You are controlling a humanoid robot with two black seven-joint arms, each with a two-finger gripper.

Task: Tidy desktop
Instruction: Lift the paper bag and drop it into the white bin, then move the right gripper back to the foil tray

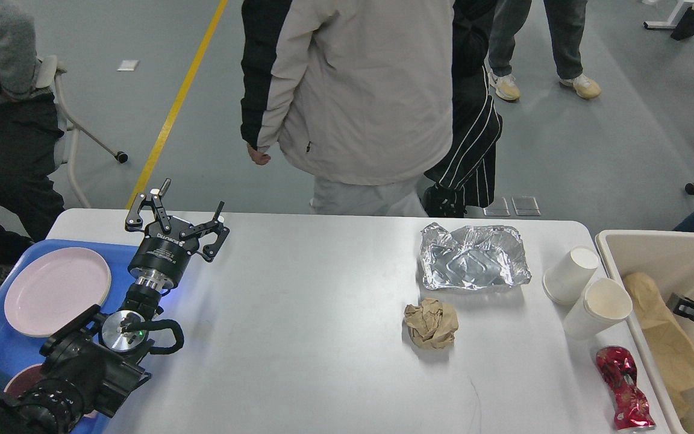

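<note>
- The only lettering I can find is on the black body of the left gripper (184, 220), at about 9 o'clock in the head view. It is a short white word, probably a brand name, but too small and tilted to read with certainty.
- No other thing carries text that can be read.

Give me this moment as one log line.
left gripper open, empty, above desktop | right gripper over bin, unclear | remaining: foil tray, paper ball, two cups, red wrapper
</note>
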